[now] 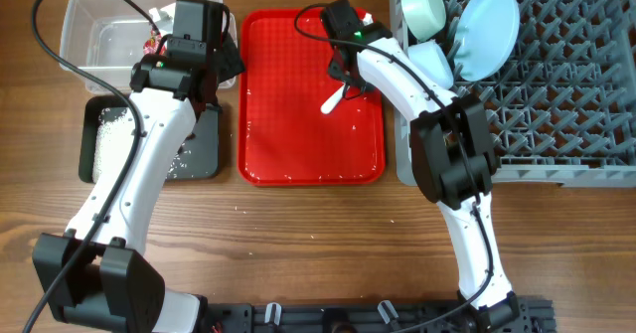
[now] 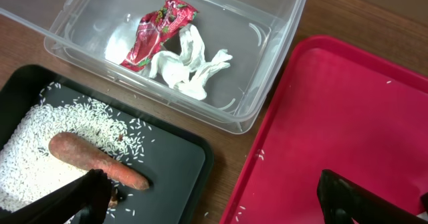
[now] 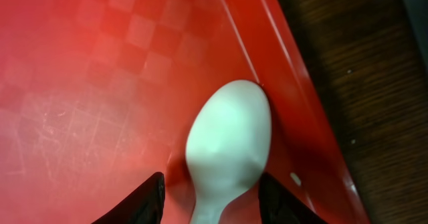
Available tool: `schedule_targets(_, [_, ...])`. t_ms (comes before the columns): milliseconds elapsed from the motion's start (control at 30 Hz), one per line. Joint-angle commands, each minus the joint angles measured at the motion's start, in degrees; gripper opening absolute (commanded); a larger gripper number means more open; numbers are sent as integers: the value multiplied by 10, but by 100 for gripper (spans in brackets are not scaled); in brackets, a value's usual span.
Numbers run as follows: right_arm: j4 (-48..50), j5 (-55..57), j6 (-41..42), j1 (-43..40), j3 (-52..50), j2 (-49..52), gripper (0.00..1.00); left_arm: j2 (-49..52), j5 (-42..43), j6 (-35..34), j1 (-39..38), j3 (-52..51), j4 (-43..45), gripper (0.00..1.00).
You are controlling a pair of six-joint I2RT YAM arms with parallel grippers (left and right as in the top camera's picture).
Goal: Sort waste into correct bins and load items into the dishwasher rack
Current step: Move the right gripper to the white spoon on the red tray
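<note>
Red tray [image 1: 288, 144]: R gripper [image 3: 210, 200] straddles spoon [image 3: 227, 137]; rack [image 1: 556, 104] alongside.

— What's on your screens besides the job itself?

— From overhead I see a flat red tray [image 1: 288, 124] lying near the middle of a wooden table [image 1: 328, 234].

— What shape is it in?

— It has a raised rim and rounded corners. On my right wrist feed, its floor shows a faint checker pattern and fine scratches. The table is brown, and its grain runs left to right across the overhead view.
</note>
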Motion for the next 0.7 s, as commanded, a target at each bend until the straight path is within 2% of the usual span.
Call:
schedule_targets(0, [-7,21,-17,-4,0,19,46,-3,-9,9,2,5,0,100])
schedule_targets(133, [-1,38,-27,-6,0,19,44,-3,-9,9,2,5,0,100])
schedule_targets(233, [16,38,-56,-9,0,20,31,-3,-10,9,2,5,-1,100])
schedule_targets(533, [28,23,-149,-9,0,20,19,-3,-10,9,2,5,0,100])
schedule_targets(667, [24,-5,-203,-9,0,20,10,-3,-10,9,2,5,0,100])
